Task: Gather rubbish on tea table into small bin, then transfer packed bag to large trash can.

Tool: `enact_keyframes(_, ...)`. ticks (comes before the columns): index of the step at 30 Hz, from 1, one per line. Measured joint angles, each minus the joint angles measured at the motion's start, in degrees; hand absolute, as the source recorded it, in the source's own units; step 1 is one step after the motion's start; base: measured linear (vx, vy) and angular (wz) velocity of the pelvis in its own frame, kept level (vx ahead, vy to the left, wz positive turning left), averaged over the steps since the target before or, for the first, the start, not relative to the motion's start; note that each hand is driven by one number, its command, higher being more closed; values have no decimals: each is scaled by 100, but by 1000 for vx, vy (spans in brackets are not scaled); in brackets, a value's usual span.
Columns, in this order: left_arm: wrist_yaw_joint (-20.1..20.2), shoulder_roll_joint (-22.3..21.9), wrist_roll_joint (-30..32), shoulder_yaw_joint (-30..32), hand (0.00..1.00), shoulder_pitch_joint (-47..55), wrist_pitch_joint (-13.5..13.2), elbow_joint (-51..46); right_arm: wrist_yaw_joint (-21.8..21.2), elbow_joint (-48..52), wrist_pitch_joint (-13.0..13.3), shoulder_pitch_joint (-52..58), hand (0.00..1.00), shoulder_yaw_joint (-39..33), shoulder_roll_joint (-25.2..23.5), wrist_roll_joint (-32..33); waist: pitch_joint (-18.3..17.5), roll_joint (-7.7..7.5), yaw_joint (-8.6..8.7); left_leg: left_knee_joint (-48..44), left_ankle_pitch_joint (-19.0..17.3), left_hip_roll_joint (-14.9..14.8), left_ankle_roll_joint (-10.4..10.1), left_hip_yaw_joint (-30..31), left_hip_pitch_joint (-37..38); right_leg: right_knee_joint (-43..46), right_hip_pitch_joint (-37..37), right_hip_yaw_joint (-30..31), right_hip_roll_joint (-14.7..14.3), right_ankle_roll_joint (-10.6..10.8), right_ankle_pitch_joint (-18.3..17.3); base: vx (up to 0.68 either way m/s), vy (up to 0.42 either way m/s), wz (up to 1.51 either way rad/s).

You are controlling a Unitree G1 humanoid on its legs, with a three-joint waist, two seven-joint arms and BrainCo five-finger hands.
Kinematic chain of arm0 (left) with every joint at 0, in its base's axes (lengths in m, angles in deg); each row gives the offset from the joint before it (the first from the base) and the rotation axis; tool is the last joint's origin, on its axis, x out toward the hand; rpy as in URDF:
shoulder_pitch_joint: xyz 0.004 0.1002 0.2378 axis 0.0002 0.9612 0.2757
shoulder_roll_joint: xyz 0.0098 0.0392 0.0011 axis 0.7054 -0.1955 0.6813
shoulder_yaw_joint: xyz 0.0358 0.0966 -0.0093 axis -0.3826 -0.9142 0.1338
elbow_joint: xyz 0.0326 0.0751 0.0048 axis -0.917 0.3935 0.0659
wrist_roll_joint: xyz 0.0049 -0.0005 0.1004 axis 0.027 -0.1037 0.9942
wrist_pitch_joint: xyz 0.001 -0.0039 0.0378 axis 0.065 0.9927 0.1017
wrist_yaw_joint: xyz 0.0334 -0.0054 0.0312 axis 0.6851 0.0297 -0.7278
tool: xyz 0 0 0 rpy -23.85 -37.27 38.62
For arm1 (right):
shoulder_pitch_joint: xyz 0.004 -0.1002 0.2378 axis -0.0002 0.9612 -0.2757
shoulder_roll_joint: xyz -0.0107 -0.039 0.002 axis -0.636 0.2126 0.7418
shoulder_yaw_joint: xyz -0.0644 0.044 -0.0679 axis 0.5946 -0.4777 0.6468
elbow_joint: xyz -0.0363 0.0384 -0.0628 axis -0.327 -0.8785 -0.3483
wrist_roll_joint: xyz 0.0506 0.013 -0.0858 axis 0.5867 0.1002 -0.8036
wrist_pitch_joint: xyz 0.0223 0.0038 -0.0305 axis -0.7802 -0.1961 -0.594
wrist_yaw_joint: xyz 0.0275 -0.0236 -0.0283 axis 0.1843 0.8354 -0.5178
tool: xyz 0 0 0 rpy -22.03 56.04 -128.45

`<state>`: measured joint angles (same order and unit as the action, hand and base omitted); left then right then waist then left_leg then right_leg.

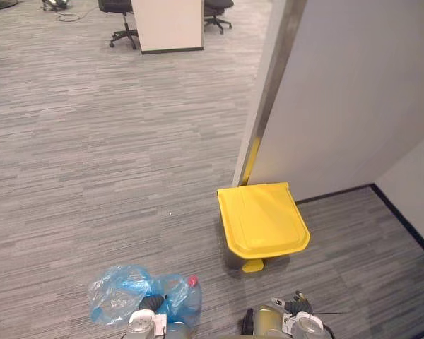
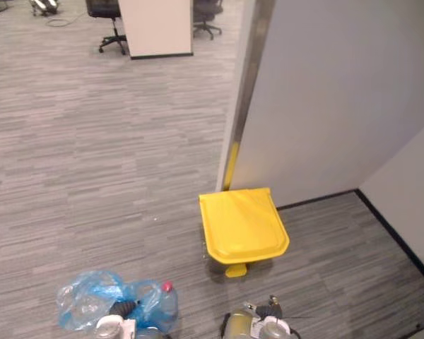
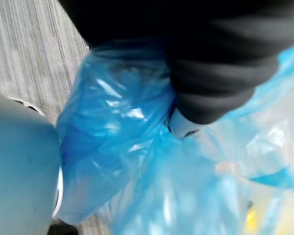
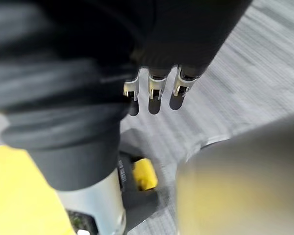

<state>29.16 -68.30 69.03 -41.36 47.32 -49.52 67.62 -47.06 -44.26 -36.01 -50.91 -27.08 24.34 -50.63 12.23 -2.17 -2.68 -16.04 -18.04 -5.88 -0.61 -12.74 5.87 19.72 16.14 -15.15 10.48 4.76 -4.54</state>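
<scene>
A blue plastic bag (image 1: 120, 291) with a red-capped bottle (image 1: 191, 293) inside hangs above the carpet at the lower left. My left hand (image 1: 150, 305) sits at the bag's top, and in the left wrist view the blue film (image 3: 132, 161) bunches right under the hand's dark cover (image 3: 220, 73). A grey bin with a shut yellow lid (image 1: 261, 217) and a yellow pedal (image 1: 252, 265) stands ahead on the right, against a wall corner. My right hand (image 4: 154, 93) hangs beside the bin, fingers relaxed and holding nothing, with the pedal (image 4: 144, 174) below it.
A white partition with a metal edge (image 1: 268, 92) rises just behind the bin, and a second wall with a black skirting (image 1: 406, 222) closes the right side. Office chairs (image 1: 120, 21) and a white cabinet (image 1: 168, 25) stand far back on the grey carpet.
</scene>
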Motion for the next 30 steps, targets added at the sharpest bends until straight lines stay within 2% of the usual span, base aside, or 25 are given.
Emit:
enact_keyframes(1,-3,31,2,13,100,-75,0,-4,8,3,-17,-99,0,1,-11,0,150,-55,-15,-296,-212,-58,-148,3,-15,-917,-8,-158,-68,51,293,231,-125,8)
enact_keyframes(3,-5,67,2,73,100,-121,0,-2,9,3,-30,-120,0,4,-43,-1,248,-155,-25,-660,-491,-56,-271,29,13,-1057,-20,-178,-28,57,217,171,-162,4)
enact_keyframes(4,-20,25,2,126,100,-218,11,49,12,1,-44,-148,0,-1,4,-7,306,-106,-29,-998,-772,-157,-388,123,38,-862,-24,-182,-87,-179,345,306,-240,-9)
enact_keyframes(5,-16,-77,3,120,100,-274,7,49,16,4,-65,-256,0,5,69,-17,371,122,-60,-1130,-911,-367,-474,232,3,-587,40,-206,-255,-177,169,319,-229,-6)
enact_keyframes(6,-16,-130,3,101,100,-337,4,36,16,60,-62,-283,0,0,86,-15,434,170,-56,-1114,-936,-424,-512,265,-4,-361,147,-175,-287,-184,93,297,-188,18)
enact_keyframes(8,-12,-188,3,91,100,-447,-4,18,11,227,-48,-270,0,-101,86,-3,504,137,-50,-1124,-1025,-473,-614,478,13,433,438,3,-336,-223,-255,196,-138,43)
enact_keyframes(11,-18,-138,6,123,100,-446,-5,15,0,242,-53,-236,0,-95,95,-7,455,48,-73,-1152,-1121,-531,-678,1033,9,1574,740,-58,-232,-250,-1079,227,-150,59)
enact_keyframes(12,-20,-146,4,137,100,-500,-7,16,-3,257,-52,-247,0,-89,132,-14,443,75,-85,-1286,-1159,-588,-728,1231,-115,1778,820,-182,-196,-270,-1270,301,-184,44)
enact_keyframes(13,-22,-146,5,175,100,-496,-7,18,-5,239,-56,-288,0,-63,155,-23,443,117,-125,-1328,-1159,-639,-733,1286,-208,1848,879,-276,-188,-300,-1310,248,-145,27)
enact_keyframes(15,-21,-139,5,197,100,-481,-3,17,-8,237,-107,-418,0,54,168,-170,444,158,-120,-1145,-1038,-737,-919,1353,-380,1923,1059,-395,-192,-306,-1328,214,-114,17)
enact_keyframes(19,0,-167,11,182,100,-611,-17,-53,-12,207,-166,-657,0,565,237,-248,445,159,-108,-793,-838,-826,-1004,1435,-443,1783,1126,-494,-209,-346,-1302,100,-102,16)
enact_keyframes(21,10,-119,8,139,100,-677,-30,-188,-25,289,-161,-896,0,969,290,-283,441,153,-96,-858,-810,-856,-997,1538,-802,1665,1333,-540,-259,-392,-1208,-76,-94,25)
enact_keyframes(22,7,-56,8,129,100,-775,-29,-244,-28,454,-159,-1036,0,1298,404,-366,447,159,-102,-871,-793,-864,-996,1672,-1112,1602,1519,-639,-267,-331,-1121,-119,-121,34)
enact_keyframes(27,-21,296,-5,-89,100,-935,-40,-704,-1,777,-118,-1986,0,1830,910,-464,589,131,-114,-674,-451,-931,-912,1818,-1420,1352,1629,-824,-328,-232,-1094,-70,-144,33)
enact_keyframes(30,-45,375,-70,-192,100,-1083,-149,-1084,39,854,-24,-2858,0,1892,1477,-515,745,102,-93,-967,-421,-913,-851,1784,-1719,1042,1661,-683,-504,-369,-1030,-113,-118,20)
